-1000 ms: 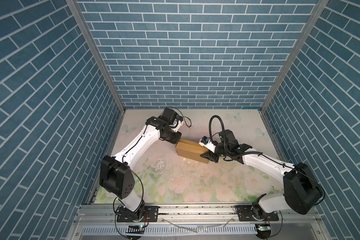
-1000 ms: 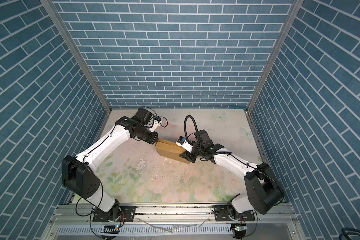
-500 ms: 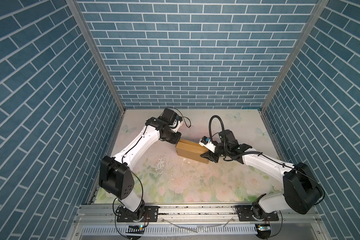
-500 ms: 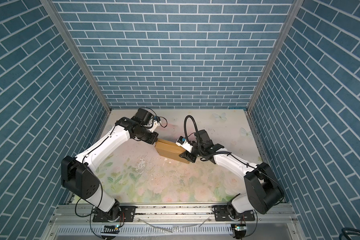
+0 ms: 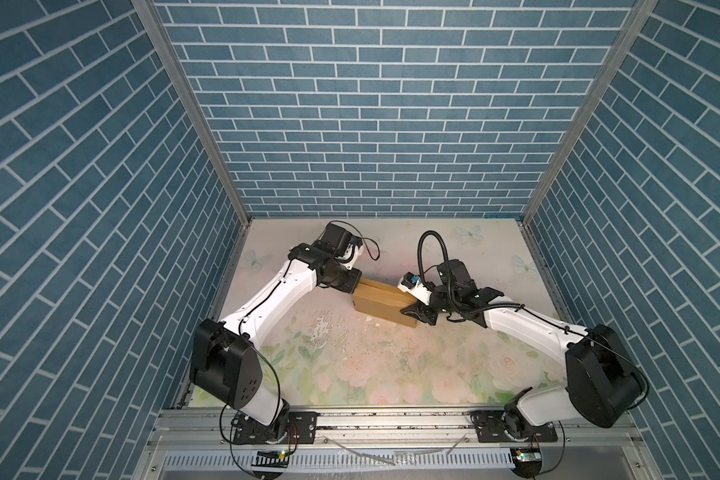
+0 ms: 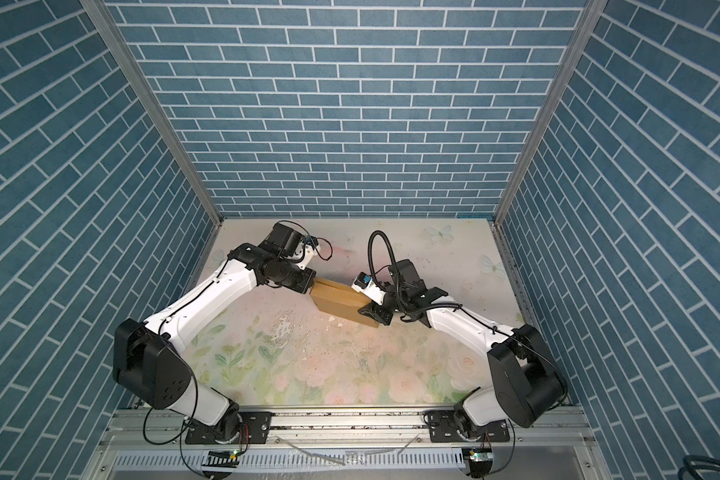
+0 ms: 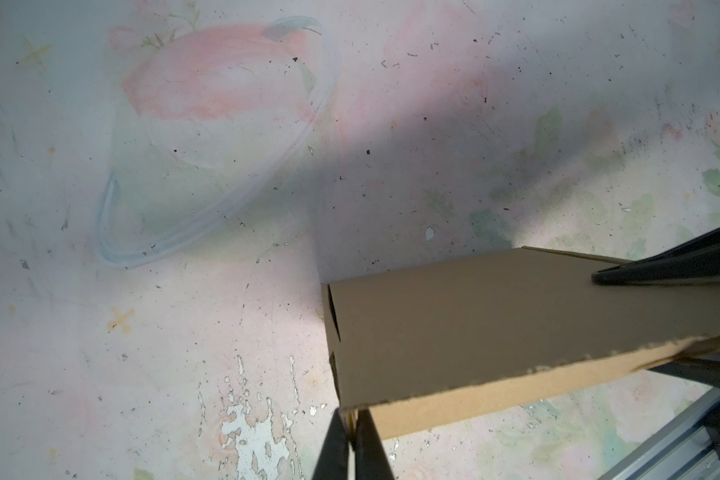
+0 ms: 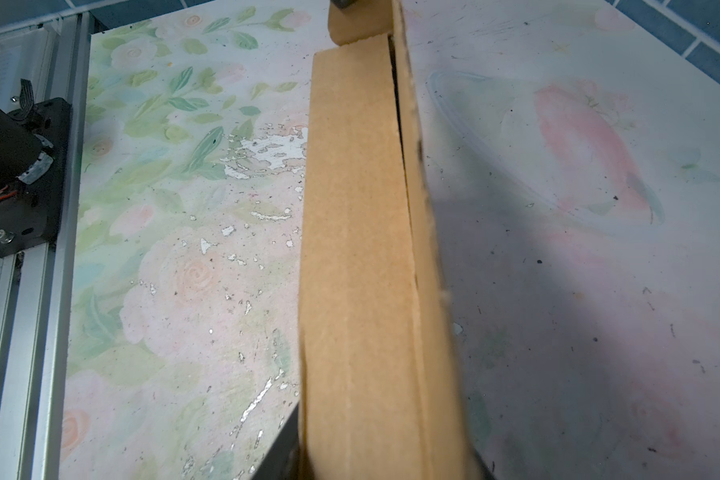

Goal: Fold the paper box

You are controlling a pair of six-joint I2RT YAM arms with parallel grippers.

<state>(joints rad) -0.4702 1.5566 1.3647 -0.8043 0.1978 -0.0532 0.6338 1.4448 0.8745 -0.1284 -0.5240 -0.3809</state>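
And there it goes: the left end effector (image 7: 352, 432) is closing, its two dark fingers (image 7: 333, 453) nearly together on a thin cardboard edge at one corner of the paper box (image 7: 474, 324). A second ago those jaws were a touch apart; now there's only a small gap in the left wrist view.

Everything else has held its place. In both top views the box (image 5: 381, 301) sits where it was, toward the back middle of the floral counter (image 5: 350, 365), spanned between the two arms. The right end effector (image 5: 414, 312) hasn't budged either. It clamps the opposite end, one finger on the front side and one on the back, jaws part-open around the box's thickness.

So both ends are now gripped. My read is that the box is nearly formed: the lid lies down and the walls are up. In the right wrist view a dark slit (image 8: 398, 124) still runs along the back seam. That fresh pinch looks like a hold for tucking or pressing the last flap home. Whether the box clears the counter, I can't tell.

Writing? None to report. The cardboard is plain brown, with no print, label or brand. The counter shows only painted roses and butterflies.
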